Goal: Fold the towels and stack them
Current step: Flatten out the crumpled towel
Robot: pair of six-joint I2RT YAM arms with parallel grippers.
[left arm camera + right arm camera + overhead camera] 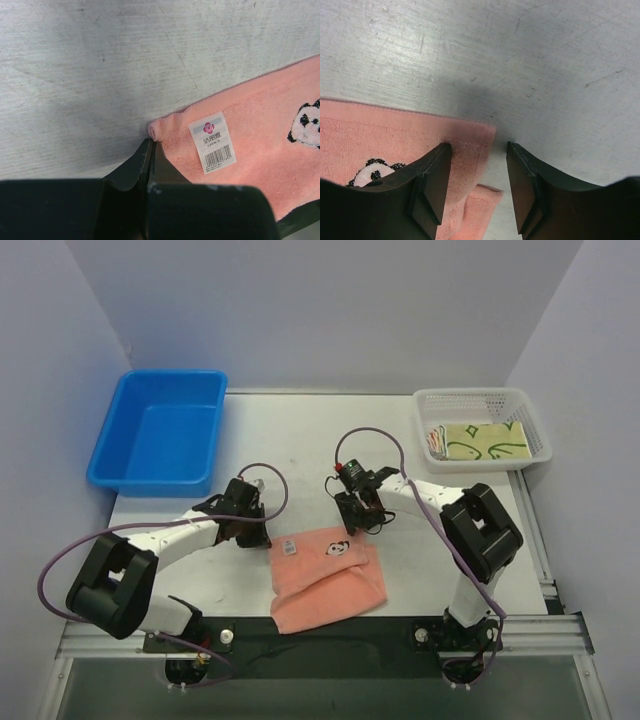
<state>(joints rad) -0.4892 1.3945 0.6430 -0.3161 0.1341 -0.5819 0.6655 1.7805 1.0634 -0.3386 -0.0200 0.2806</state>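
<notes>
Lying flat inside the white basket is a pale-green duck towel.

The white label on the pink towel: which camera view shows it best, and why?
Left wrist: the label sits close up, its barcode and flower logo plain. Top external shows only a tiny white speck; right wrist misses it, showing the towel's panda corner.
</notes>
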